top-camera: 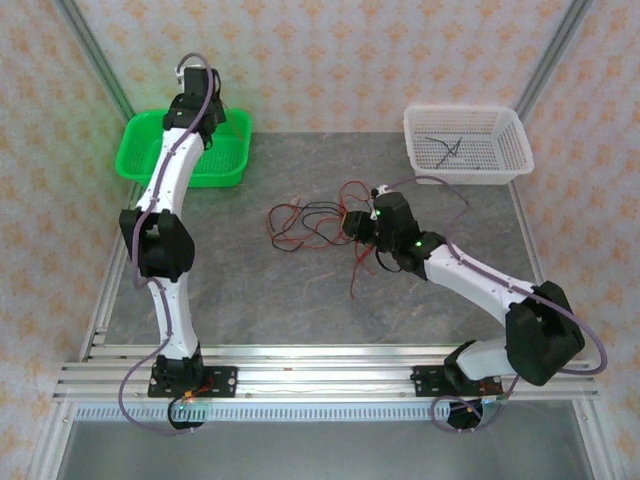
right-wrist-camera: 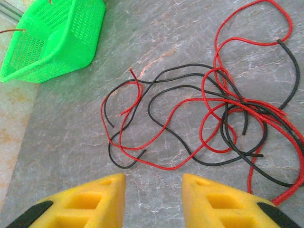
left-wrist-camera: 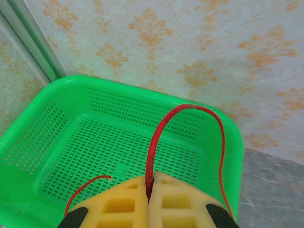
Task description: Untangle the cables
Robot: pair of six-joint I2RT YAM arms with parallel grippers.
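One red cable (left-wrist-camera: pixel 151 161) pinched tight in left jaws over green basket (left-wrist-camera: pixel 42 137), looks ready to drop | right jaws apart above red-black tangle (right-wrist-camera: pixel 209 100) on desk (right-wrist-camera: pixel 61 156), seemingly lining up next pick

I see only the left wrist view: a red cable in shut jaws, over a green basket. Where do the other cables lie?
Observer: A tangle of red and black cables lies on the table, right of your green basket.
Operator: What is the right arm doing?
Observer: Its jaws stand open at the tangle's right side, holding nothing.
Operator: Is any cable put away?
Observer: Yes, black cables lie in a white basket at the far right.
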